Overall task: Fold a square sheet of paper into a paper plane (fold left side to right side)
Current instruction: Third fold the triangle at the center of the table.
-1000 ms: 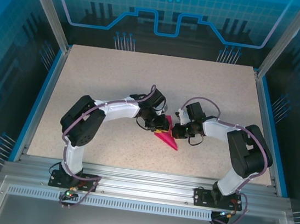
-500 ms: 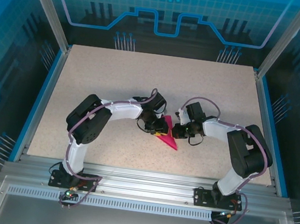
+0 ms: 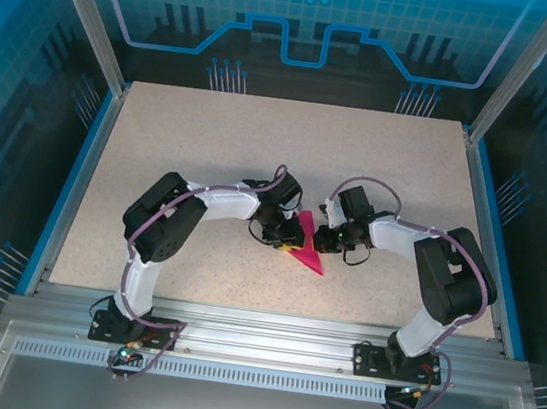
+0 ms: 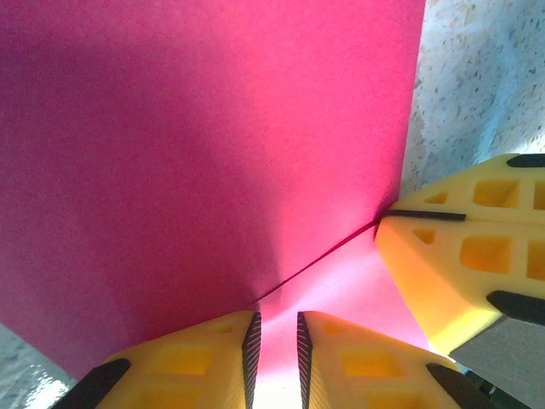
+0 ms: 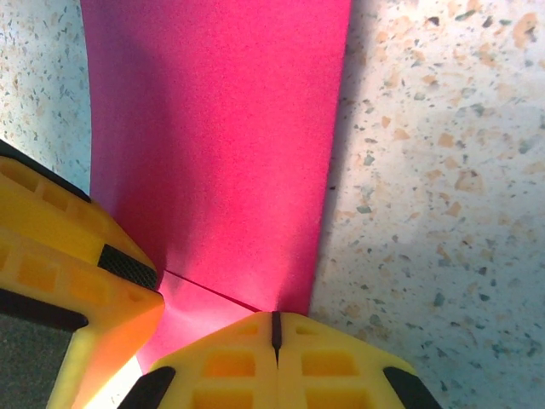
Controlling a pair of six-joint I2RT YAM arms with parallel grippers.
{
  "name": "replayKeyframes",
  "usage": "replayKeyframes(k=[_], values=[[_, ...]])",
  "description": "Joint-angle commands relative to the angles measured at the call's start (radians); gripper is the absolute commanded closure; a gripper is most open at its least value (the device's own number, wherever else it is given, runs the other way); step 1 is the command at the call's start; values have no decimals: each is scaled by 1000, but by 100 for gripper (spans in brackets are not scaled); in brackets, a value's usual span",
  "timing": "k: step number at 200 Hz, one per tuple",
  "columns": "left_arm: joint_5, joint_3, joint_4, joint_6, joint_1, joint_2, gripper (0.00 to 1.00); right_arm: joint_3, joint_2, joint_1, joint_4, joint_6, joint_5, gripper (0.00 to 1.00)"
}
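Paper plane [image 5: 221,128] seemingly pressed beneath closed right end effector [image 5: 274,319]

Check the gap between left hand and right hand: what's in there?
The folded pink paper lies there, bridging left hand and right hand in the top view. The left wrist view shows both hands' tips on it.

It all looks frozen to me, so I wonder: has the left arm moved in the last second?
Yes. The left arm's elbow has swung right, away from the table's blue left edge, toward the pink paper; its pincer stays at the paper.
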Motion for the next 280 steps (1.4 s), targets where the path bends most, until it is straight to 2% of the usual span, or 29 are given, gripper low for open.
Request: replayKeyframes(k=[1,38,67,90,130,163,210,280], values=[[-30,-41,-52,7,-6,4,76,-8,31,7,-110,4,37,100],[-54,-38,-58,3,-6,32,76,3,-14,-4,-117,4,7,99],[-77,-49,-70,2,-6,33,77,23,-114,-29,-174,7,-4,78],[-86,-51,-73,2,-8,32,78,28,-182,-37,-251,16,-14,72],[-91,-44,-78,5,-8,26,78,-34,-283,-21,-287,82,-164,75],[-96,-43,-81,6,-11,25,78,-43,-235,12,-236,153,-263,76],[-100,-41,-78,5,-11,23,78,17,-95,58,-248,161,-227,78],[-107,-35,-86,10,-11,24,78,-35,-61,53,-248,177,-210,78]])
